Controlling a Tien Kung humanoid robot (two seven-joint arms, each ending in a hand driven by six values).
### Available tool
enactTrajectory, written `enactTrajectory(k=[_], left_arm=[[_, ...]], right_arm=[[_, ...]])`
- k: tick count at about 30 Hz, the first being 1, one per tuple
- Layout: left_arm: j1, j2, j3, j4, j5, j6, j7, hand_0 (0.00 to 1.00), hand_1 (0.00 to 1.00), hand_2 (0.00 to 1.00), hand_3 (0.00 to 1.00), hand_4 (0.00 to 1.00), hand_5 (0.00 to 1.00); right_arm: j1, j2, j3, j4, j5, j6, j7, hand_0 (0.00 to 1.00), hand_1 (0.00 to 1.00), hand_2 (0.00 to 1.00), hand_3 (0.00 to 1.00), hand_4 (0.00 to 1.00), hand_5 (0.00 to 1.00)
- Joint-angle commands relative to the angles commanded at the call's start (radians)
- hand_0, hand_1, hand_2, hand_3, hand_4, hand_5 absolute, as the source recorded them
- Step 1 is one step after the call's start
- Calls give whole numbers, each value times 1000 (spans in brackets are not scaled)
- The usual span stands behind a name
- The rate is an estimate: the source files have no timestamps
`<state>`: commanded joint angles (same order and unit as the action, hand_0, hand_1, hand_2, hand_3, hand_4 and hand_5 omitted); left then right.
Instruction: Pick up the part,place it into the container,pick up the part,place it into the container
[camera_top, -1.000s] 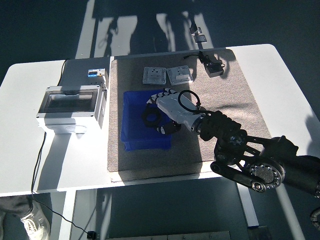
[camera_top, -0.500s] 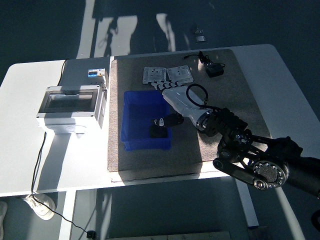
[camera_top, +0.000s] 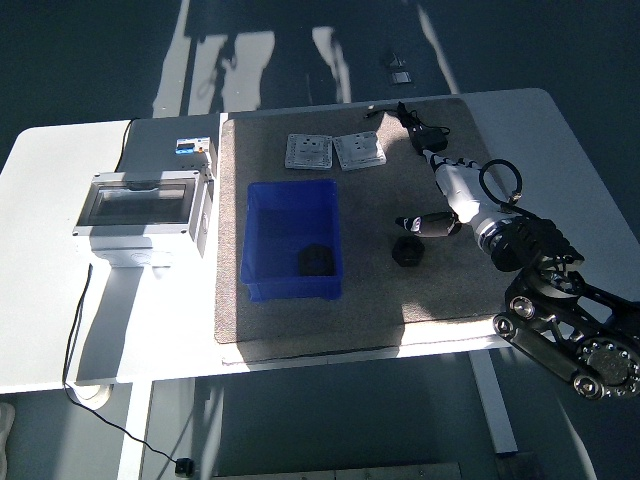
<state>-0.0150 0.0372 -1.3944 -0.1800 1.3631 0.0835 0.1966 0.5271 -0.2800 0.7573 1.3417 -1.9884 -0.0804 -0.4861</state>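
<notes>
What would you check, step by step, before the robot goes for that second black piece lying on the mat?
1. One black part already lies inside the blue container: ok.
2. A second black part lies on the mat, right of the container, with nothing on top of it: ok.
3. Right hand holds nothing, fingers relaxed: ok.
4. Right hand is lined up over the second part: not ok, it sits further back and to the right, thumb just above the part.
5. Room left in the container beside the first part: ok.
6. Left hand clear of the path: cannot tell, it is not in view.
</notes>
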Motion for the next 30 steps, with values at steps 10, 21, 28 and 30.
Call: enactTrajectory(k=[10,21,28,30], left_arm=[[-3,3,-1,0,2,1,0,698,629,619,665,655,637],[-5,2,-3,0,10,0,4,698,628,620,665,658,637],[-7,2,-6,0,20,-2,7,699,628,620,664,659,635],[-8,3,-7,0,22,-2,6,699,628,620,664,659,635]], right_arm=[[17,4,-56,-37,36,70,-15,982,730,867,920,874,428],[42,15,-111,-80,74,109,-11,979,682,821,877,885,423],[52,24,-143,-102,69,112,-15,961,594,767,809,883,425],[53,25,-153,-106,69,105,-14,961,594,767,809,883,425]])
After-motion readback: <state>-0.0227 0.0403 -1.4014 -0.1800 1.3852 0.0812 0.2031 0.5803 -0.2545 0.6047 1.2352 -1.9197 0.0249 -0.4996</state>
